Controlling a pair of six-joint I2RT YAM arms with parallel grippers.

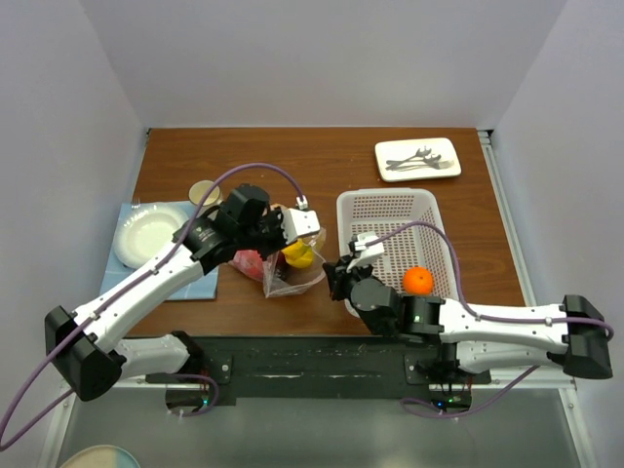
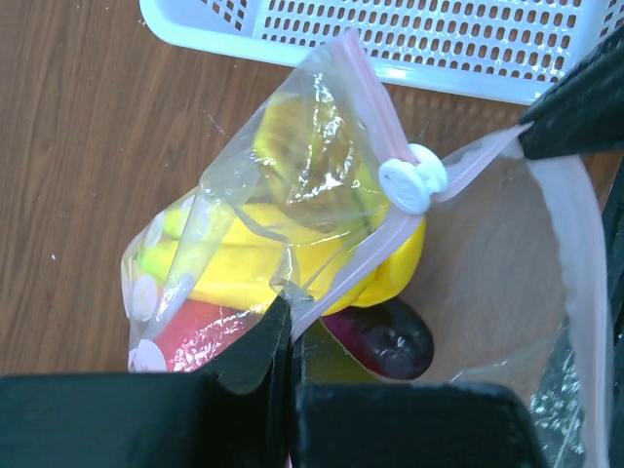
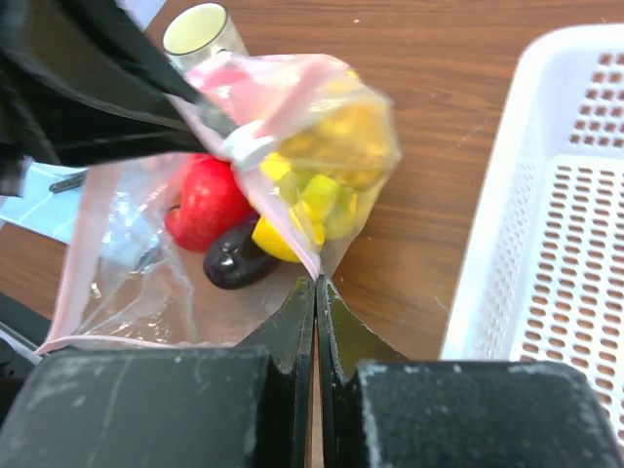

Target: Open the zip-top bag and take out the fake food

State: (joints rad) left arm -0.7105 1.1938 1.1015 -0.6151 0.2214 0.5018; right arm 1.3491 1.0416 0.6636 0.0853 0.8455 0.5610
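the bag (image 1: 283,278) hangs between the two arms, just left of the basket (image 1: 343,210); the left gripper (image 2: 290,314) is pinched shut on one lip, the right gripper (image 3: 317,291) pinched shut on the opposite lip; the mouth gapes wide between them, with the slider (image 2: 411,185) partway along the strip, so the opening looks done or nearly so; an orange (image 1: 417,281) already lies in the basket; the apple (image 3: 210,200), a dark piece (image 3: 234,261) and the yellow pieces (image 2: 292,273) lie inside the bag, not yet removed; emptying is mostly left.
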